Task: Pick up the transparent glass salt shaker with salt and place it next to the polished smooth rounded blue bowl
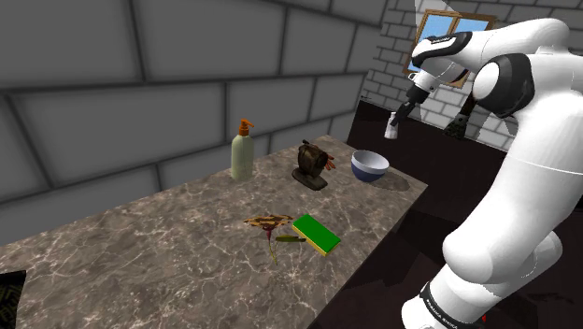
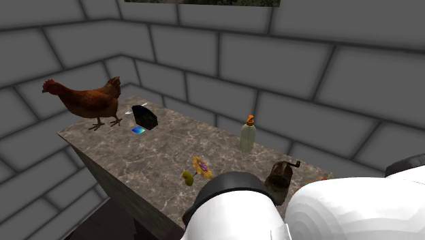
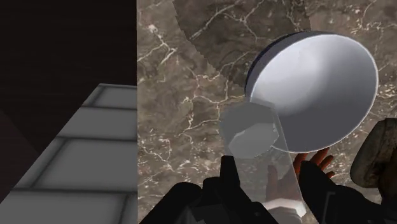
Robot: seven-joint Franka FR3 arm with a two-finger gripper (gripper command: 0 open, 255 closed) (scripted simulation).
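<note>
High at the shoulder view's upper right, pincer (image 1: 399,114) pinches the clear salt shaker (image 1: 391,127) aloft near the blue bowl (image 1: 370,165) — best lowered slowly, upright, onto bare worktop (image 1: 187,252) just beside it — not inside.

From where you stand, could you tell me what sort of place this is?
Probably a kitchen in a house: a marbled counter against grey block walls, with a bowl and a soap bottle on it.

Bare marble counter (image 1: 168,252) lies open between the blue bowl (image 1: 370,165) and the green sponge (image 1: 316,234). A dark brown grinder (image 1: 311,165) stands near the bowl on the shoulder view's left, and a soap bottle (image 1: 242,151) stands farther left.
</note>
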